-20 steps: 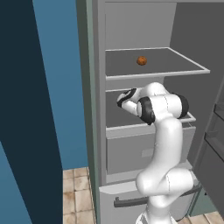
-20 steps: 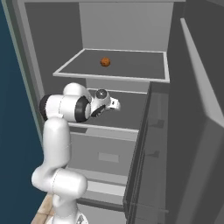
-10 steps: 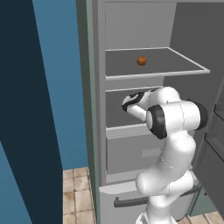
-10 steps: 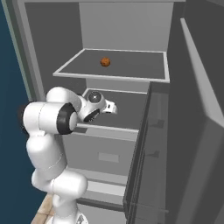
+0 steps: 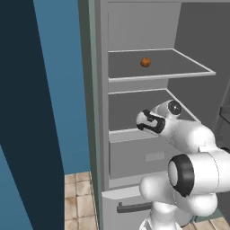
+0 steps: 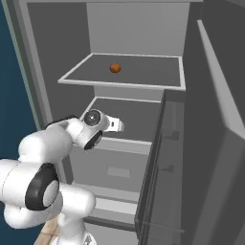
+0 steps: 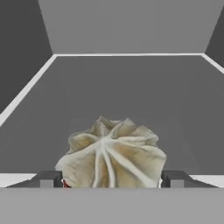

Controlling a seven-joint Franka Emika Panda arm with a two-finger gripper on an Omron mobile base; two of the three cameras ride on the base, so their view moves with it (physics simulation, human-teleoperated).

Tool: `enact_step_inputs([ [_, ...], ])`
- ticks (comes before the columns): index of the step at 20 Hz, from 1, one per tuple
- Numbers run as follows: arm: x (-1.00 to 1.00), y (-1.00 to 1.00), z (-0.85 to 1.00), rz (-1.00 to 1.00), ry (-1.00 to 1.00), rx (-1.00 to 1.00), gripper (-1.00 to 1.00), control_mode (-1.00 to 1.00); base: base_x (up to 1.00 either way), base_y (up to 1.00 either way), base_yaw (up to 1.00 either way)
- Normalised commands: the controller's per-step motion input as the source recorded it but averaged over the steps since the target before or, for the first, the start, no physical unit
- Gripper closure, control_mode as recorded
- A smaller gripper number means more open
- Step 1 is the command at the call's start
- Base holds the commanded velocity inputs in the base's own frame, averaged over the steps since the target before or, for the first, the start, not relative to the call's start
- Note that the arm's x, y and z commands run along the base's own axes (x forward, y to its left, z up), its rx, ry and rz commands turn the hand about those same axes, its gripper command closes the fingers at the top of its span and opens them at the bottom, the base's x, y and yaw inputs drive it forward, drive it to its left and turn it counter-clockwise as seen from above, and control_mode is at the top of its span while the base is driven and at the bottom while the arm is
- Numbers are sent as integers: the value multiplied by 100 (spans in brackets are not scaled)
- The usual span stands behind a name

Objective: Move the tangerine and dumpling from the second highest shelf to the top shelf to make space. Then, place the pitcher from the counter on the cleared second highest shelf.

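Note:
The tangerine (image 5: 145, 62) (image 6: 115, 68) rests on the top shelf (image 5: 179, 67) (image 6: 143, 76) of the open fridge. The dumpling (image 7: 111, 153), a pale pleated lump, is held in my gripper at the front edge of the second highest shelf (image 5: 130, 108) (image 6: 139, 119) (image 7: 131, 87). My gripper (image 5: 147, 124) (image 6: 117, 126) (image 7: 111, 179) is level with that shelf at its front edge. It is closed, with one fingertip on each side of the dumpling. The pitcher and the counter are out of view.
A grey drawer front (image 5: 143, 157) (image 6: 115, 170) sits below the second highest shelf. The fridge door (image 6: 210, 143) stands open on the right. A blue wall (image 5: 58, 90) lies to the left. My white arm's elbow bulks large in front of the fridge.
The arm's elbow has swung toward the cameras. The hand has drawn back a little toward the second highest shelf's front. The tangerine has not moved.

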Motion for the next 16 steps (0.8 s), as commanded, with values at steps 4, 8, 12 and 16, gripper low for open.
enact_step_inputs([
  [4, -98, 0, 100, 2, 0, -1, 100, -100, 0, 0, 0],
  [8, -79, -1, 100, 0, 3, 0, 100, -100, 0, 0, 0],
  [12, -73, -12, 100, 0, 2, 0, 100, -100, 0, 0, 0],
  [16, -64, -28, 100, 0, 0, 0, 100, -100, 0, 0, 0],
])
